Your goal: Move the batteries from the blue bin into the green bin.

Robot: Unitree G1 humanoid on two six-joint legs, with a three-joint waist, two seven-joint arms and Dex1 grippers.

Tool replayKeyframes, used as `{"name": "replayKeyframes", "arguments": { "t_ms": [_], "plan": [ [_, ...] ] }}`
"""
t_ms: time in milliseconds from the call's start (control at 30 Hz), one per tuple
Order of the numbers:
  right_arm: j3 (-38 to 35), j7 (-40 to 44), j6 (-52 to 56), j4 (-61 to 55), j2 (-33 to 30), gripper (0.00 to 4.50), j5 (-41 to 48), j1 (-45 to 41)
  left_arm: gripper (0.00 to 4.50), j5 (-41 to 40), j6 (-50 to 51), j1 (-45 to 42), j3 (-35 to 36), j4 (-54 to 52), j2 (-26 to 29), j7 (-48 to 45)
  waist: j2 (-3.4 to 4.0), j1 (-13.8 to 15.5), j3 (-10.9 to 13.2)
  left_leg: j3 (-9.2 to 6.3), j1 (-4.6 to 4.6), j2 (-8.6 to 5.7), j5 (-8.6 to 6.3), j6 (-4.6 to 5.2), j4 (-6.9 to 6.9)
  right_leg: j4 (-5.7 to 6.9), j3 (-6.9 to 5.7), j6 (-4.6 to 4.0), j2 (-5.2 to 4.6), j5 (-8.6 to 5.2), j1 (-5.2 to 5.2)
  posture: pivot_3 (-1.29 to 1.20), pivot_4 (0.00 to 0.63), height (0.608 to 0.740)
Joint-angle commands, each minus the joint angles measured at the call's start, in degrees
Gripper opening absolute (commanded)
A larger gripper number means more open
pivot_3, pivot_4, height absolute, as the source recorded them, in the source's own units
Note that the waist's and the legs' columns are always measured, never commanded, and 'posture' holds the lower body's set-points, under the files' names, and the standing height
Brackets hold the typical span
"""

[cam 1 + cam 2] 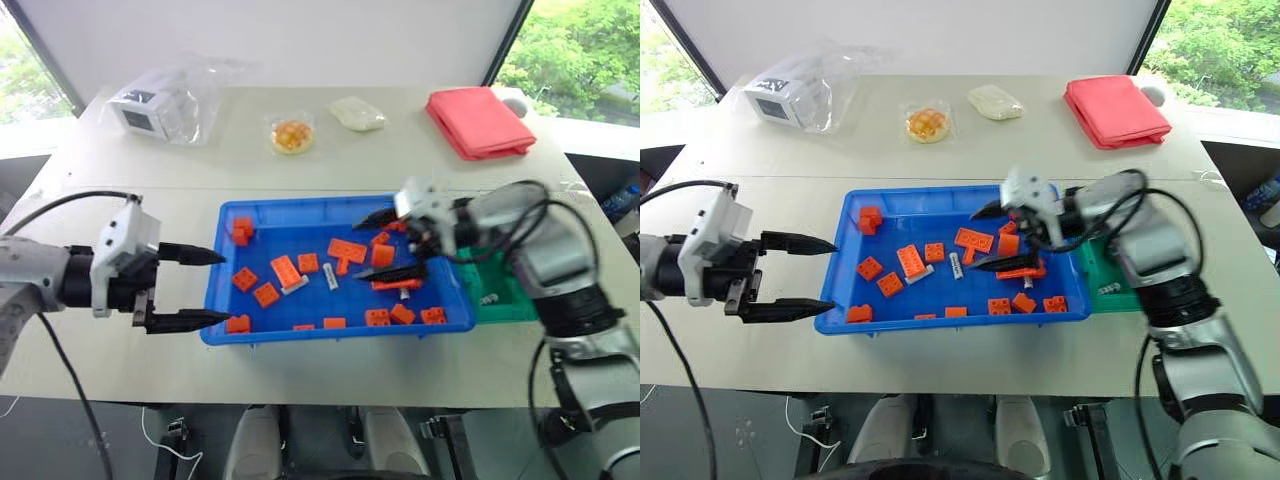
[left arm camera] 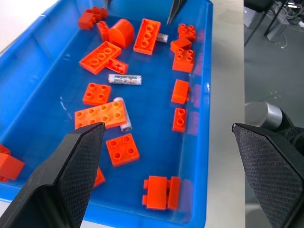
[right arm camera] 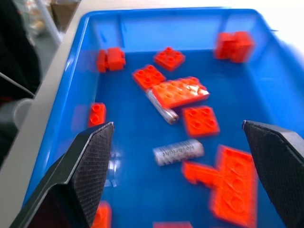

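Where bricks leave bare floor, spread right claw (image 1: 388, 243) over blue bin (image 1: 330, 205).

A pale beige table (image 1: 330, 160) stands before a plain white wall (image 1: 300, 40). Windows (image 1: 575, 50) at both far corners show green trees in daylight. Under the table's near edge, a dark grey floor (image 1: 480, 440) shows.

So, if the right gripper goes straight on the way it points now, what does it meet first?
Most likely a battery lying on the floor of the blue bin, seen between the open fingers of the right gripper. An orange brick sits close beside it. Depth is unclear, so the gripper might pass above them.
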Motion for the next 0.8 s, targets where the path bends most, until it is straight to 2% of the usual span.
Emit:
{"name": "replayKeyframes", "arguments": {
  "t_ms": [33,133,200,433,800],
  "plan": [
    [1.7,-2.4,1.1,0.7,2.6,4.44,-1.7,-2.5,4.50,0.2,-1.1,-0.6,0.4,-0.2,0.3,0.1,0.00,0.1,0.0,0.00,0.00,0.00,0.00,0.00,0.01,0.00,0.00,0.00,-0.01,0.00,0.01,0.00,0.150,0.734],
    [5.6,-2.7,1.5,0.6,6.0,3.63,-3.0,-2.3,4.50,1.2,-1.8,-0.3,0.2,1.0,0.1,0.3,-0.03,0.1,0.0,-0.04,0.00,-0.02,0.00,0.00,-0.01,0.01,-0.02,0.00,0.00,0.00,0.03,0.00,0.150,0.734],
    [7.1,-2.7,1.3,0.9,6.9,2.63,-4.2,-2.4,4.50,1.4,-1.9,-0.5,0.0,1.3,0.0,0.4,-0.03,0.0,0.0,-0.04,0.00,-0.01,0.00,0.00,-0.03,0.03,-0.03,0.02,0.02,0.01,0.00,0.00,0.150,0.734],
    [10.8,-2.7,-1.7,5.1,8.9,2.63,-8.2,-2.7,4.50,0.6,-1.4,-0.9,0.5,0.6,-0.4,1.9,-0.03,0.0,0.0,-0.05,0.00,-0.02,0.00,0.00,-0.02,0.06,-0.03,0.02,0.01,0.01,0.00,0.00,0.150,0.734],
    [12.2,-3.1,-9.1,17.4,13.4,2.63,-14.0,-4.6,4.50,-0.1,-0.9,-0.1,1.5,-1.1,-1.1,4.4,-0.04,-0.2,0.0,-0.06,0.02,-0.01,0.00,0.00,-0.03,0.09,-0.03,0.15,0.04,0.08,0.00,0.00,0.150,0.734]
  ]
}}
